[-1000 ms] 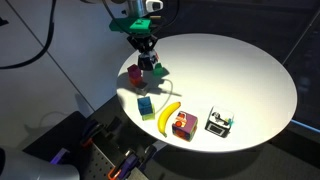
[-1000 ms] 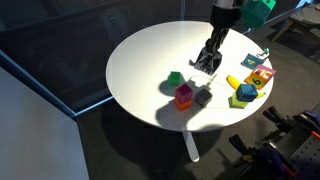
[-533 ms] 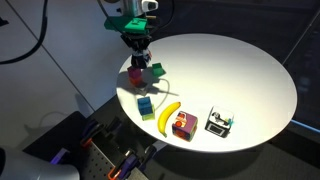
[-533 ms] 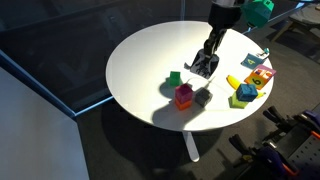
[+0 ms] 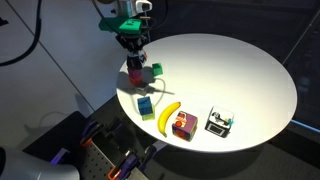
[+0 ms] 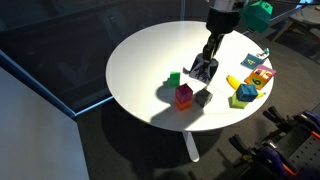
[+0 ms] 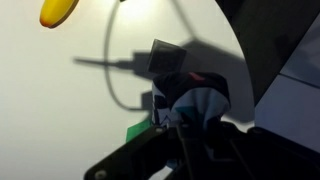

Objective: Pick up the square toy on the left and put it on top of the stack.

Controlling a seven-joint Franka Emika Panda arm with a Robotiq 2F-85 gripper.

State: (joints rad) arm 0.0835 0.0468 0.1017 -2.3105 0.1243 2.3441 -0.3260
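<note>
My gripper [image 5: 133,57] is shut on the square toy [image 6: 203,70], a small dark cube with white and green patches, and holds it off the white table. The wrist view shows the toy [image 7: 196,104] clamped between my dark fingers. The stack [image 5: 136,76] of pink and red blocks stands just under and beside the held toy near the table's edge. It also shows in an exterior view [image 6: 184,96]. The plain green cube [image 5: 155,70] sits next to the stack.
A grey cube [image 6: 203,97] and a blue cube [image 5: 145,104] lie near the stack. A banana [image 5: 168,115], a red-yellow patterned cube [image 5: 182,125] and a small black-and-white object [image 5: 219,122] lie along the round white table's [image 5: 230,70] edge.
My gripper has carried the toy a little way sideways. Nothing else on the table has moved.
</note>
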